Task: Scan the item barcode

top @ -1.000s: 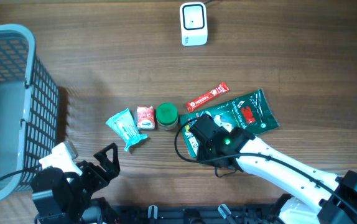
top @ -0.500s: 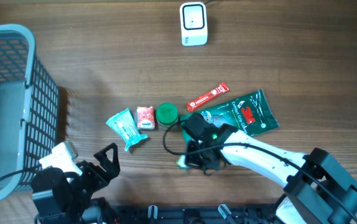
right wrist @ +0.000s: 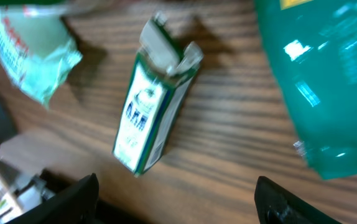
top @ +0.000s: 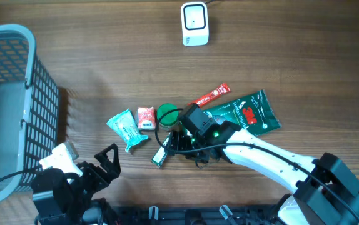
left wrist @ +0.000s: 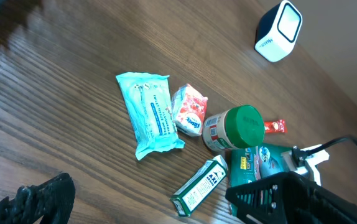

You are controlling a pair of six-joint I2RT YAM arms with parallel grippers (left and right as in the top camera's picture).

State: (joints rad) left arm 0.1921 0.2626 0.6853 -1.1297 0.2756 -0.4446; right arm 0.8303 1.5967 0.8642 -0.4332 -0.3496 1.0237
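Basket [top: 4, 106] sits far left of the green-lid jar [top: 167, 114], prob. the drop-off once scanned. Left tool [top: 106, 161], down-left of jar, has fingers spread & empty, seemingly parked clear of the work. Wipes pack [top: 127, 129] & red sweet [top: 146, 117] lie just left of jar. Small carton [top: 161, 154] — the item in play, I'd say — lies flat on tabletop just below jar, end flaps splayed. Right tool [right wrist: 178, 202] hovers over it, jaws wide, gripping nothing — needs a grasp before barcode can face the scanner [top: 194, 24], well above jar. Green pouch [top: 245, 112] lies right of jar.

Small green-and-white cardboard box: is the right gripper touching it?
Apart. Right wrist view: the small green-and-white cardboard box lies flat, bare wooden table between it and the fingers of the open right gripper.
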